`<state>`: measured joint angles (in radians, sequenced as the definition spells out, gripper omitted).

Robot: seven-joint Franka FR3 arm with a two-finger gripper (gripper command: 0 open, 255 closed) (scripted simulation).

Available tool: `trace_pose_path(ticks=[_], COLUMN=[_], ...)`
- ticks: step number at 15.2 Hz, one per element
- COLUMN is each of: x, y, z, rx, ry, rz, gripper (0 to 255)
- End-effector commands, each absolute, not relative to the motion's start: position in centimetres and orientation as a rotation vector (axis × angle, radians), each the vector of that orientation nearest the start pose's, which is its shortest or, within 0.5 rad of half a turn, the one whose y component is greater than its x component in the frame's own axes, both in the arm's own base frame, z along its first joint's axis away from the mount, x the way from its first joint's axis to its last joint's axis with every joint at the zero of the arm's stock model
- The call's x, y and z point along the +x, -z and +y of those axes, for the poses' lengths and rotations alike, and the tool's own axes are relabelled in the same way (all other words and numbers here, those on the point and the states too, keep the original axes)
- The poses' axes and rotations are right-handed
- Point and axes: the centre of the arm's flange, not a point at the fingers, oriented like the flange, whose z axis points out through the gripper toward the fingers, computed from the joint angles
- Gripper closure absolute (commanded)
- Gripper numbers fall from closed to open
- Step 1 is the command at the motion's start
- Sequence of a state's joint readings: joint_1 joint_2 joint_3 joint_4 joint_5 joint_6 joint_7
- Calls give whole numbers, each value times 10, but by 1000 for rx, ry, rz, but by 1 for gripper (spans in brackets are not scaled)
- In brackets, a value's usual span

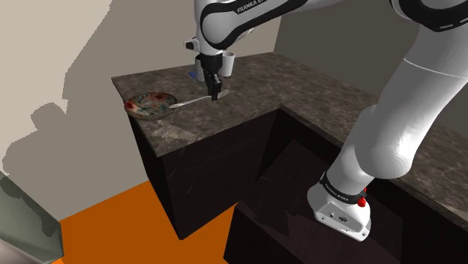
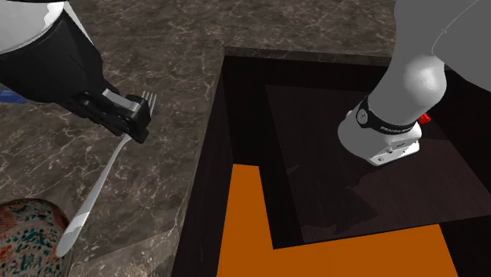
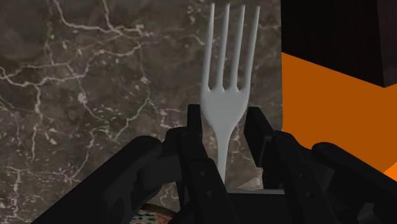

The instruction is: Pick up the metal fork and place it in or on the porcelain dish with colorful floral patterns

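Observation:
A pale grey metal fork [image 1: 191, 101] [image 2: 98, 189] [image 3: 226, 95] lies along the dark marbled counter [image 1: 247, 75]. Its tines point away from the dish and its handle end reaches the rim of the floral dish [image 1: 150, 103] [image 2: 27, 236]. My black gripper [image 1: 216, 95] [image 2: 138, 118] [image 3: 224, 127] comes down from above and is open around the fork's neck, just behind the tines. In the wrist view the fingers stand clear of the neck on both sides. A sliver of the dish [image 3: 149, 218] shows under the hand.
A white cup [image 1: 227, 64] and a blue item [image 1: 196, 75] stand behind the gripper at the back of the counter. The counter's edge [image 2: 212, 118] drops close beside the tines to a dark recess and an orange floor [image 2: 252, 228].

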<state>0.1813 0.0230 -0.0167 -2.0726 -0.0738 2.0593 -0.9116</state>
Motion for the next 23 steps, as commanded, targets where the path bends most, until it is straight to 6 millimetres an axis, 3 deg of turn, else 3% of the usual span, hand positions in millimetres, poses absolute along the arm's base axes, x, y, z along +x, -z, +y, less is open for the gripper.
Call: trace_pose_path(ticks=[1, 5, 22, 23], x=[541, 541, 708, 708], y=[-428, -444, -448, -442], z=[85, 85, 242, 242], rx=[-2707, -2707, -2707, -2707], ry=[-92, -92, -92, -92], rz=[-1682, -1682, -1682, -1682], gripper=[255, 255, 255, 255])
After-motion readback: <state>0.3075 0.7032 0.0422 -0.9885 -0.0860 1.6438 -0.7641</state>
